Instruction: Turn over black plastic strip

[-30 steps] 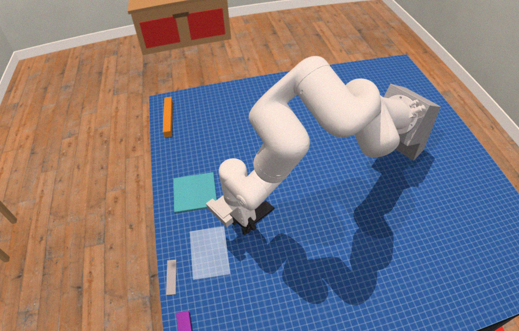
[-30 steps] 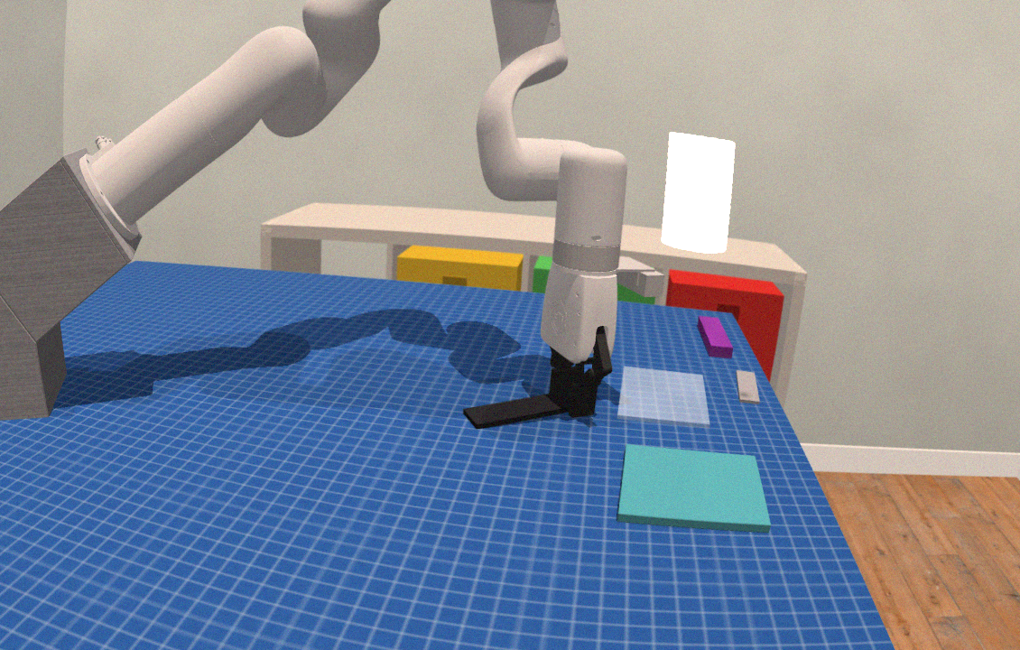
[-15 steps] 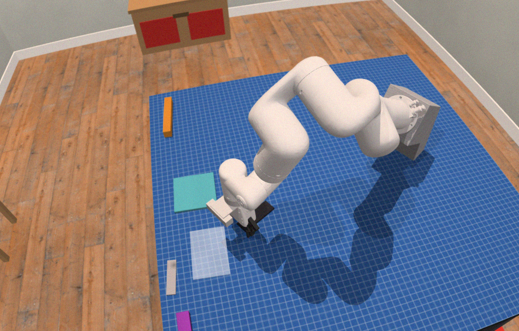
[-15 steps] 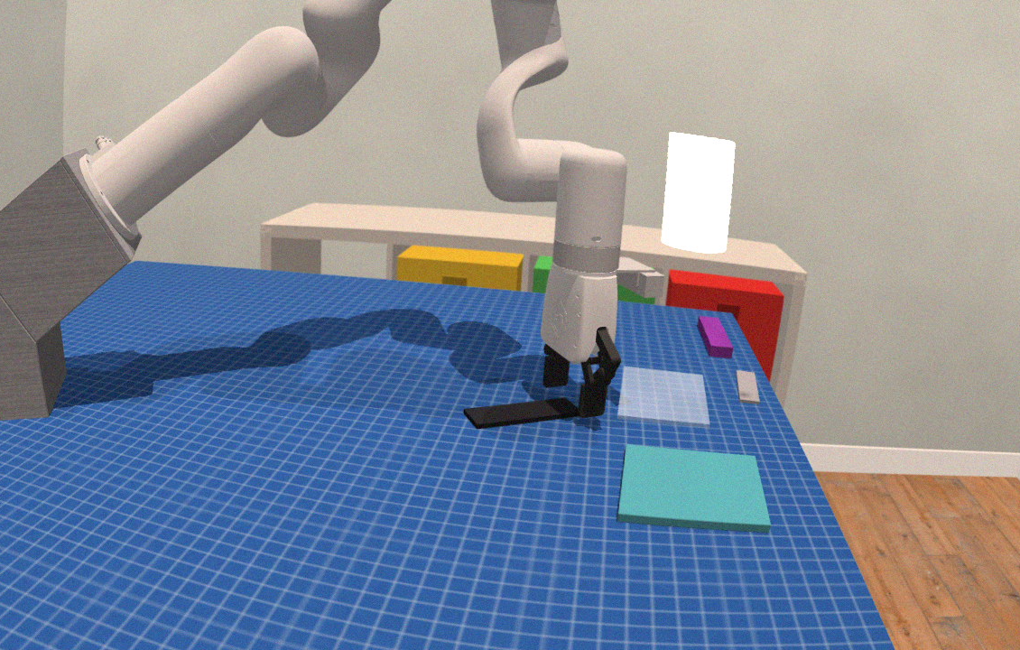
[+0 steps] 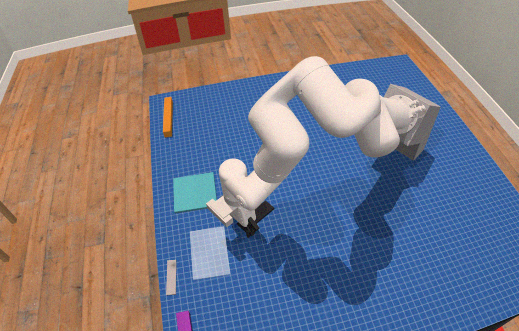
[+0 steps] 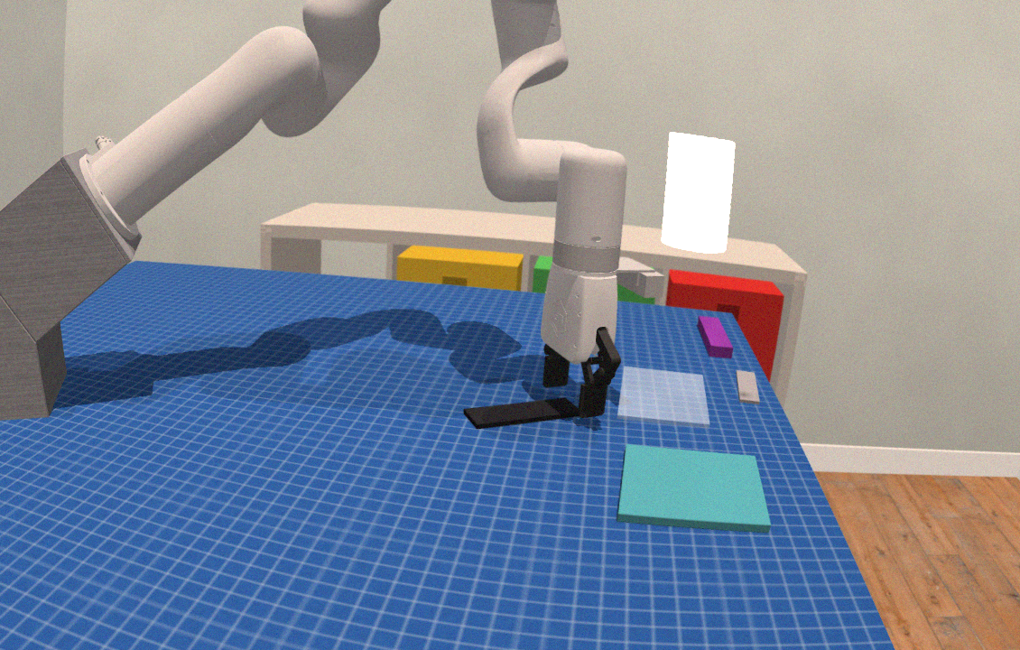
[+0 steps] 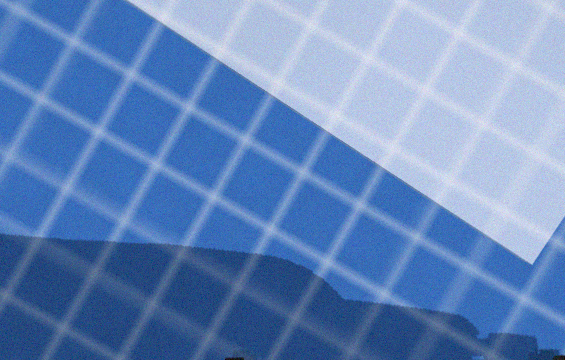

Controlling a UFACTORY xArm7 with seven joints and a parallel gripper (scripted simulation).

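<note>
Down on the blue grid mat [image 6: 255, 501], the narrow black plastic strip [image 6: 515, 413] lies flat, well inside the mat's edges. The xArm gripper [image 6: 580, 379] points straight down over the strip's near end, jaws spread as wide as they go and gripping nothing, so the strip is on its own, though its end sits right by one black finger [image 6: 593, 394]. Just beside that is a pale translucent square [image 6: 663, 394], then a teal tile [image 6: 693, 487] closer to the camera. A purple block [image 6: 714, 335] and a beige block [image 6: 747, 385] sit near the surface edge. As for containers: the low shelf unit [image 6: 449, 219] behind has yellow [image 6: 459, 267], green [image 6: 542, 273] and red [image 6: 727, 307] bins in its openings; can't tell what's in them.
</note>
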